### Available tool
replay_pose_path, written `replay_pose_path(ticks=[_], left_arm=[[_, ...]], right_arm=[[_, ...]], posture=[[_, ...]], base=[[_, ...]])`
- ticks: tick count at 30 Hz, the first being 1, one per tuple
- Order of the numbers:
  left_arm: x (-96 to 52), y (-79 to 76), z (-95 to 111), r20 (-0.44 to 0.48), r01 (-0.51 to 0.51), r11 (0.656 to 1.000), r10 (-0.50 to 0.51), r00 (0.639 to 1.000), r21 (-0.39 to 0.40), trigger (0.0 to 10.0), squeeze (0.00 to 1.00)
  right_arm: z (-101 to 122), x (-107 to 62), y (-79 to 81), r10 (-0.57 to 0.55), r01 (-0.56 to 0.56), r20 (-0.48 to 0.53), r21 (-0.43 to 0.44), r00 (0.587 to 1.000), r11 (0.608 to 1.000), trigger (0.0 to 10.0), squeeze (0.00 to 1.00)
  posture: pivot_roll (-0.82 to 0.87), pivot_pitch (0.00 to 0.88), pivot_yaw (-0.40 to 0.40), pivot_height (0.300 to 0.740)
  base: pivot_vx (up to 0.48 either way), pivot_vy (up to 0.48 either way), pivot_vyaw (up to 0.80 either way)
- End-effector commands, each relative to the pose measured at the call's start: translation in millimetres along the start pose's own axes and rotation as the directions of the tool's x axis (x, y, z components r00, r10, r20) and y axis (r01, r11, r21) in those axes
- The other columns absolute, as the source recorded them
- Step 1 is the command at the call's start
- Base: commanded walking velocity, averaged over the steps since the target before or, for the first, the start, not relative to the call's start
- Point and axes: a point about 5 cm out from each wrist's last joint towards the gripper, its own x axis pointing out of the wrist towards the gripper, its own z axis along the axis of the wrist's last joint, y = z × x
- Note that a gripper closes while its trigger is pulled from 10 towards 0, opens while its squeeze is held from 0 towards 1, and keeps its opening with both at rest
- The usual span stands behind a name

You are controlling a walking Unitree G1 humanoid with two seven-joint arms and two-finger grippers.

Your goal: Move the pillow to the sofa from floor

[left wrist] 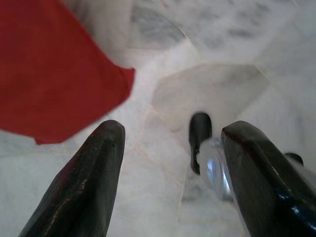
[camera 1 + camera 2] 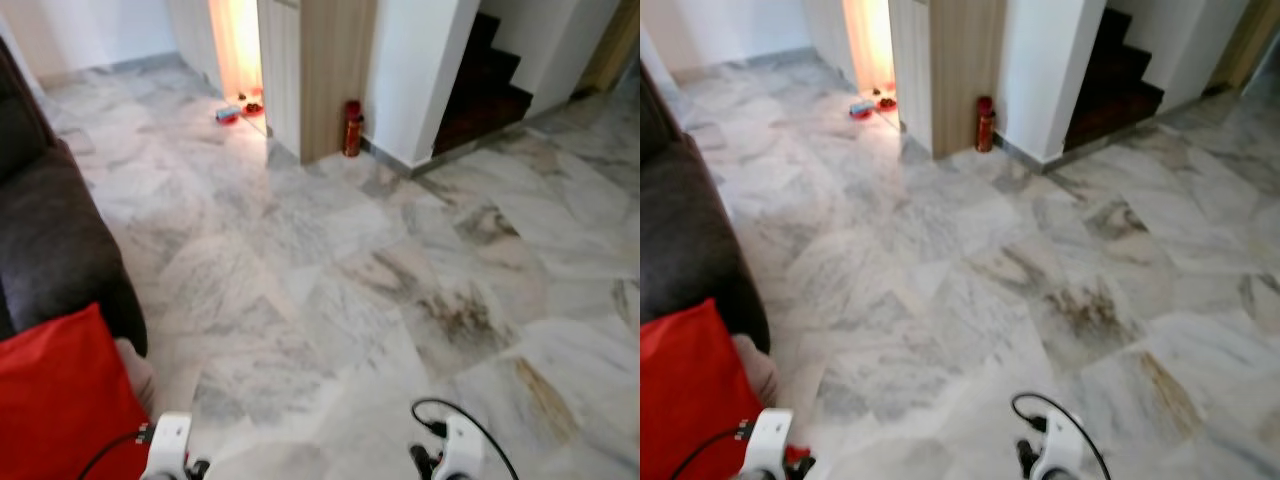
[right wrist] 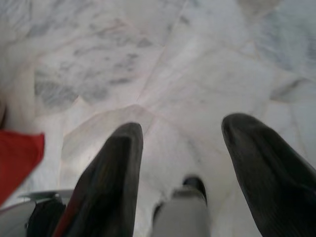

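Note:
A red pillow (image 2: 60,400) lies at the bottom left, beside the end of a dark grey sofa (image 2: 45,230); whether it rests on the floor or leans on the sofa I cannot tell. Its corner (image 1: 54,74) appears in the left wrist view above my left gripper (image 1: 170,163), which is open and empty over the marble floor. My right gripper (image 3: 187,163) is open too, with bare floor between its fingers and a red edge of the pillow (image 3: 17,158) off to one side. Both arms hang low, their wrists (image 2: 168,445) (image 2: 460,450) at the bottom edge.
Marble floor (image 2: 330,260) stretches ahead. A wooden partition (image 2: 335,75) with a red extinguisher (image 2: 352,128) at its base stands far centre. A dark staircase (image 2: 485,85) rises at the far right. Small red and blue items (image 2: 235,110) lie by a lit doorway.

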Motion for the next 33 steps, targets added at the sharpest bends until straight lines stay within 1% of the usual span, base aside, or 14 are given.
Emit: replay_pose_path(ticks=[1, 9, 18, 21, 23, 27, 30, 33], left_arm=[[-0.9, -0.7, -5.9, -0.016, 0.006, 1.0, -0.006, 1.0, -0.005, 10.0, 0.0], [-3.8, 10.4, -14.4, -0.035, -0.008, 1.0, 0.007, 0.999, -0.005, 10.0, 0.0], [-2.8, 9.9, -10.3, -0.031, -0.009, 1.0, 0.009, 0.999, -0.012, 10.0, 0.0], [-0.8, 0.5, -6.4, -0.025, -0.002, 1.0, 0.002, 1.0, -0.019, 10.0, 0.0], [0.6, -8.9, -3.5, -0.022, 0.008, 1.0, -0.008, 1.0, -0.018, 10.0, 0.0], [1.1, -13.9, -2.5, -0.021, 0.013, 1.0, -0.013, 1.0, -0.018, 10.0, 0.0], [1.9, -22.8, -0.9, -0.02, 0.021, 1.0, -0.021, 1.0, -0.02, 10.0, 0.0], [2.1, -25.3, -0.8, -0.021, 0.022, 1.0, -0.022, 1.0, -0.02, 10.0, 0.0]], right_arm=[[-1.8, -1.8, -9.9, -0.026, 0.026, -0.01, -0.002, 1.0, 1.0, 10.0, 0.0], [-0.9, -1.5, -9.3, -0.021, 0.021, -0.008, -0.002, 1.0, 1.0, 10.0, 0.0], [-1.8, -1.6, -8.8, -0.017, 0.017, -0.012, -0.006, 1.0, 1.0, 10.0, 0.0], [-2.0, -1.6, -8.3, -0.015, 0.015, -0.012, -0.006, 1.0, 1.0, 10.0, 0.0], [-1.8, -1.5, -7.8, -0.014, 0.014, -0.012, -0.007, 1.0, 1.0, 10.0, 0.0], [-1.7, -1.4, -7.5, -0.013, 0.012, -0.011, -0.007, 1.0, 1.0, 10.0, 0.0], [-1.8, -1.4, -7.2, -0.011, 0.011, -0.011, -0.007, 1.0, 1.0, 10.0, 0.0], [-2.0, -1.4, -7.2, -0.011, 0.011, -0.012, -0.008, 1.0, 1.0, 10.0, 0.0]], posture=[[-0.07, 0.0, -0.04, 0.74], [-0.07, 0.0, -0.043, 0.74], [-0.07, 0.0, -0.045, 0.74], [-0.07, 0.0, -0.045, 0.74], [-0.07, 0.0, -0.046, 0.74], [-0.07, 0.0, -0.046, 0.74], [-0.07, 0.0, -0.049, 0.74], [-0.07, 0.0, -0.049, 0.74]], base=[[0.0, 0.0, 0.8], [0.0, 0.0, 0.8], [0.0, 0.0, 0.8], [0.0, 0.0, 0.8], [0.0, 0.0, 0.8], [0.0, 0.0, 0.8], [0.0, 0.0, 0.8], [0.0, 0.0, 0.8]])
